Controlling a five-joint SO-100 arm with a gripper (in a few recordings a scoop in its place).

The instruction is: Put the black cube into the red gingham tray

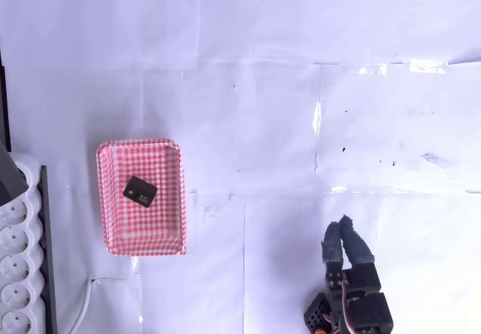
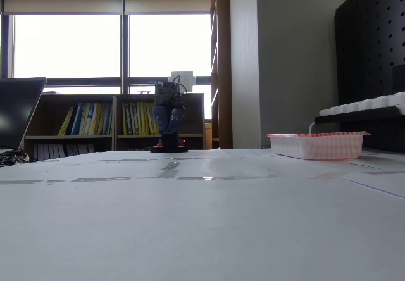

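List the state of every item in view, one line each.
Black cube: lying inside the tray, turned at an angle to its sides, free of the hand.
Red gingham tray: flat on the table, upright, holding the cube.
Hand: shut and holding nothing, away from the tray.
Power strip: beside the tray at the table edge, sockets in view look unused.

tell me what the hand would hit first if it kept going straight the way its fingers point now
Probably nothing: in the overhead view the hand points up the picture over bare white paper. The red gingham tray, holding the black cube, lies well off to the left.
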